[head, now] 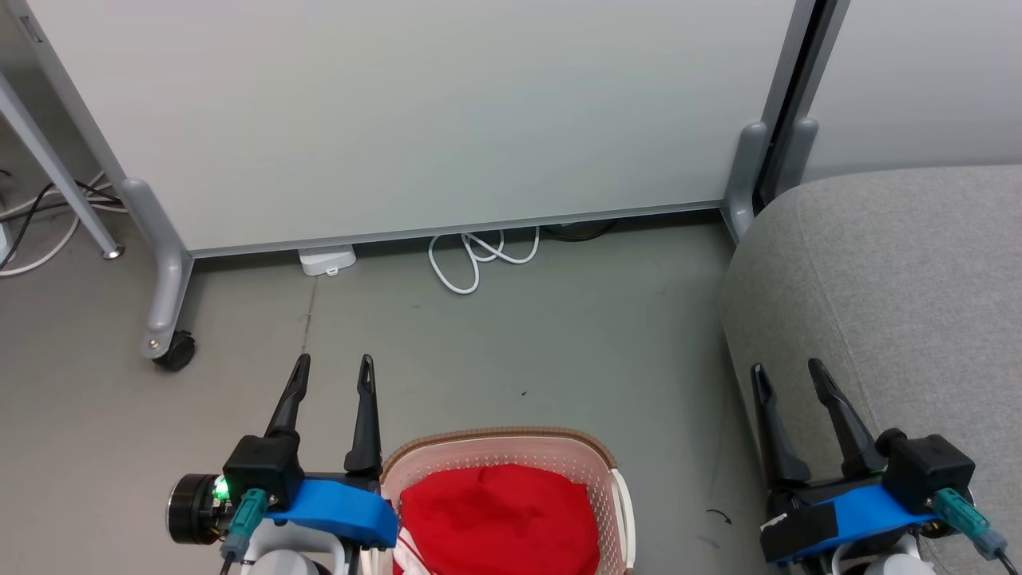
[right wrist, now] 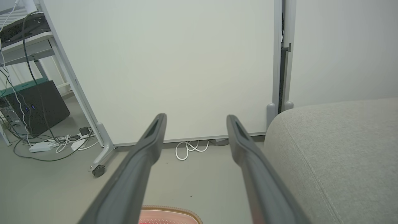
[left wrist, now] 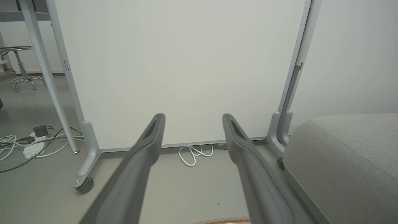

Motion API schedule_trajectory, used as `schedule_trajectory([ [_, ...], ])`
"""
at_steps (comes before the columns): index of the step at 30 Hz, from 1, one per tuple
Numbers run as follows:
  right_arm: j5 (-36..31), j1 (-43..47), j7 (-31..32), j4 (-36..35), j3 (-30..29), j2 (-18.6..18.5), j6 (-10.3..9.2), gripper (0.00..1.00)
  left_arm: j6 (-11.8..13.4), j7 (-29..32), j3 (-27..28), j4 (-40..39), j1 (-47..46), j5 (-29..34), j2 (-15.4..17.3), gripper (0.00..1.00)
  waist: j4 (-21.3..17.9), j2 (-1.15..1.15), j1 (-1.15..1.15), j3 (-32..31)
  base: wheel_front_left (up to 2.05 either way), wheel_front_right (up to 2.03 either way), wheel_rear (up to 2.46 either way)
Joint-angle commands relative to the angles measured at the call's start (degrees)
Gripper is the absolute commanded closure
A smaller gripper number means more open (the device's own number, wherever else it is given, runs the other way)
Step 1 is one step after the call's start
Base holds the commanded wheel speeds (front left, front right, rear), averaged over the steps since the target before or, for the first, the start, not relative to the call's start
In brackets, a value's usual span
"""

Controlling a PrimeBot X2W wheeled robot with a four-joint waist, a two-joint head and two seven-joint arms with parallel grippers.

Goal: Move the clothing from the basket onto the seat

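Lowest in the head view, and nearest to it, the left gripper (head: 334,361) and the right gripper (head: 786,367) hang at each side. Their fingers are spread wide and released, with nothing between them. Just beside the left gripper stands the basket (head: 495,438) on the floor (head: 519,343), and the clothing (head: 499,515) lies inside it as a red heap that fills it nearly to the rim, with a little white trim at its near left edge. The seat (head: 894,279) is to the right, near the right gripper and apart from the basket. I judge the clothing to be light, soft and limp: it will sag and hang down when lifted, and one piece may pull another with it. A good place to take hold seems to be the raised, bunched middle of the heap, where a thick fold can be pinched. The plastic basket looks light too, so it may shift if fabric catches on its rim.
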Motion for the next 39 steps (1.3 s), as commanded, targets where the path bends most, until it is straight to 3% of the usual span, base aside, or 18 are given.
schedule_trajectory([
  [1, -1.40, -0.61, -0.51, 0.08, 0.15, -0.39, 0.13, 0.00, 0.50, -0.52, -0.26, 0.07, -0.92, 1.34, 0.21, 0.00, 0.02, 0.00, 0.00, 0.02, 0.00, 0.00, 0.00],
  [12, -5.92, -0.58, -1.58, 0.67, 0.28, -0.41, 0.14, 0.00, 0.91, -1.58, -1.26, 0.64, -1.02, 5.21, 0.21, 0.00, 0.20, 0.00, 0.00, -0.16, 0.00, 0.00, 0.00],
  [39, -4.86, -1.44, -1.53, 1.18, 0.04, -0.40, 0.14, 0.00, 0.30, -1.55, -0.94, 1.37, -1.41, 4.30, 0.19, 0.00, -0.59, 0.00, 0.00, 1.27, 0.00, 0.00, 0.00],
])
